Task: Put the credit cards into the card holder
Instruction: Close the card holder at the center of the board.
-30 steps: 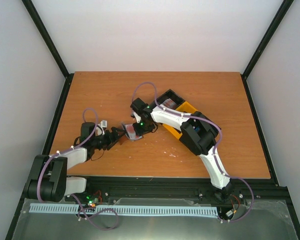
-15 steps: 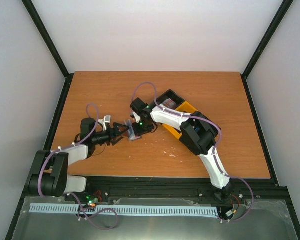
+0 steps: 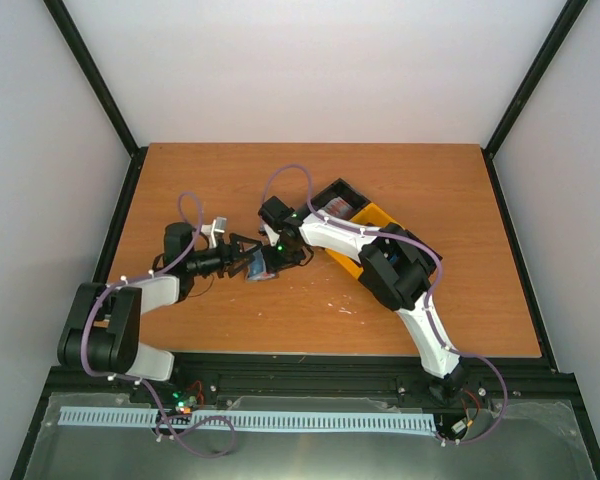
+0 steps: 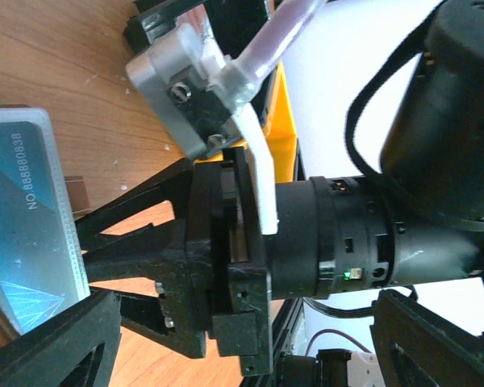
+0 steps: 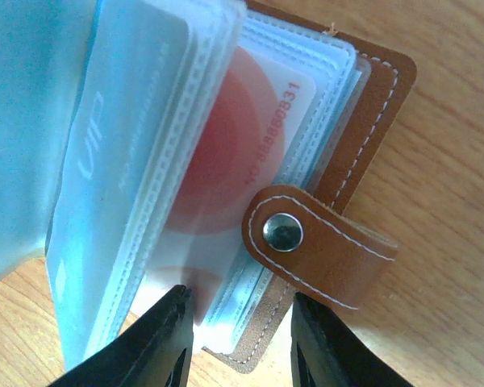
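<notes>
The card holder [image 3: 262, 266], brown leather with a snap tab [image 5: 323, 242], is open, and my right gripper [image 3: 278, 256] [image 5: 242, 330] is partly open around its lower edge. Its clear sleeves fan out. One sleeve holds a blue card marked VIP [image 5: 121, 161], another a red-and-white card [image 5: 234, 153]. In the left wrist view a blue numbered card [image 4: 20, 218] in a stitched sleeve stands at the left edge. My left gripper [image 3: 247, 262] [image 4: 242, 330] is open right at the sleeves, its fingers wide apart with nothing between them.
A black bin [image 3: 338, 200] with reddish cards inside and a yellow bin [image 3: 370, 222] sit behind the right arm, right of the table's middle. The right arm's wrist fills most of the left wrist view, with the yellow bin [image 4: 282, 137] behind it.
My left gripper has moved right and away from the near edge, up to the holder. The leaf facing up in the top view has changed from red to blue. The right gripper has stayed put.
</notes>
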Robot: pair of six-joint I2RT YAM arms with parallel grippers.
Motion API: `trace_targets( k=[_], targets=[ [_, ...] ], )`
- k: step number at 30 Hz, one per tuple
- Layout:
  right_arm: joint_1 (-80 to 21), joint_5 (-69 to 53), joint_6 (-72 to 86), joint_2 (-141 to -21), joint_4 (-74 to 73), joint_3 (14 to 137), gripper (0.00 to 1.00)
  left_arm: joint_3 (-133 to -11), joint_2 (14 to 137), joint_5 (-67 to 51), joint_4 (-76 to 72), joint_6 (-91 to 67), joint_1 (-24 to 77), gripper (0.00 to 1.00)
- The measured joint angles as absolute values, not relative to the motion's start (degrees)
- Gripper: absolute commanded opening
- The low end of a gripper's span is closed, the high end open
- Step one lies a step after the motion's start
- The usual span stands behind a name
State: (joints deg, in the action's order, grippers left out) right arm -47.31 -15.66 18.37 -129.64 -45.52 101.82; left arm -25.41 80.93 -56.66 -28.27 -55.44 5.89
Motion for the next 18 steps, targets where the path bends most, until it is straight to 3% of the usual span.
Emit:
trace_targets(
  k=[18],
  targets=[
    [-45.4,-13.7,23.4,-126.8,-39.3,96.6,0.37,-32.2,92.0,-64.4,-26.0,-48.1,5.9,0.76]
  ],
)
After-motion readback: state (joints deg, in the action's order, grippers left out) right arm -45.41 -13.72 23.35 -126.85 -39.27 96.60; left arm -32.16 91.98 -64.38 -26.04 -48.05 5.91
